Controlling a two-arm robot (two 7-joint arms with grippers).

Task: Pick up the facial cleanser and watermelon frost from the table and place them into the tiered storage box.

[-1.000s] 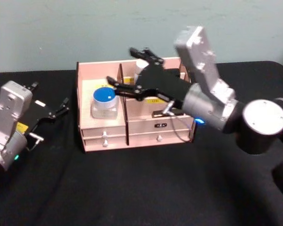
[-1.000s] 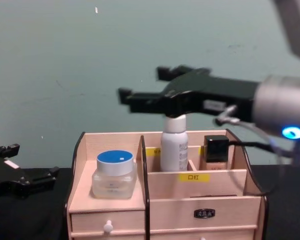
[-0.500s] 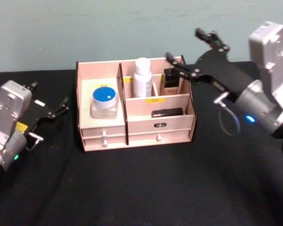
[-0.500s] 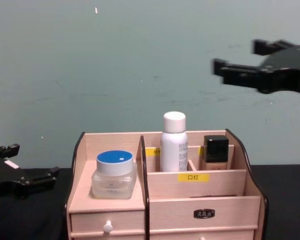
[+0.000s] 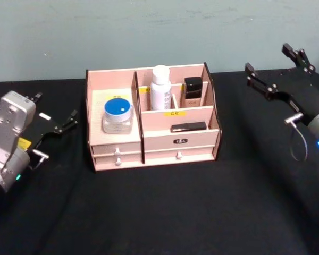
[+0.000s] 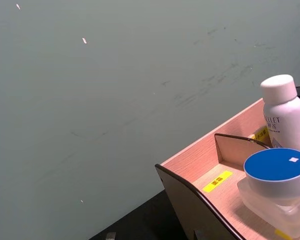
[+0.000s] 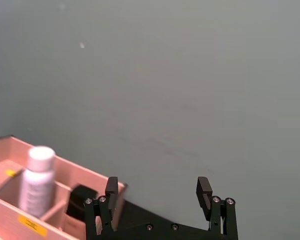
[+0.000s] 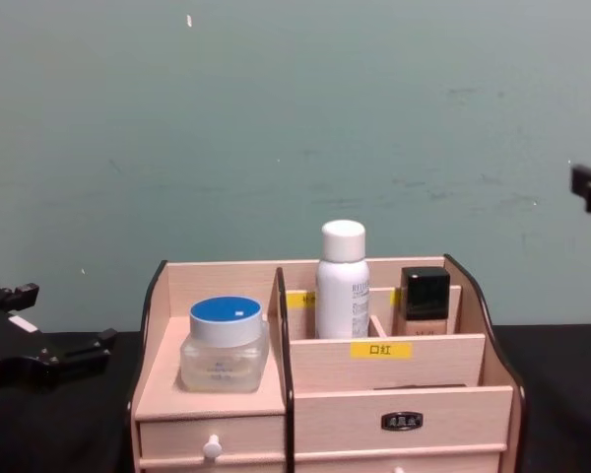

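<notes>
Now my right gripper [image 5: 276,74] sits at the upper right of the head frame, well apart from the tiered storage box [image 5: 151,146], its fingers spread wide with nothing between them. My left gripper [image 5: 56,125] rests low at the left edge of that frame, just beside the box's left wall, its fingers apart too and empty.

The box stands centre frame on the black table [image 5: 165,212]. Inside it I count four things: one blue-lidded jar [image 5: 117,115] on the left shelf, one white bottle [image 5: 160,87] upright in the back middle compartment, one dark-capped bottle [image 5: 192,93] in the back right compartment beside it, and one slim dark case [image 5: 188,126] lying flat in the tier in front. Which of these are the facial cleanser and the watermelon frost I cannot tell. Three white-knobbed drawers show in the head view.

No loose item lies on the cloth, so I judge the placing is done. To finish well, I should draw the right arm off to the side and high, so no finger clips the curved side wall or tips the upright bottle.
</notes>
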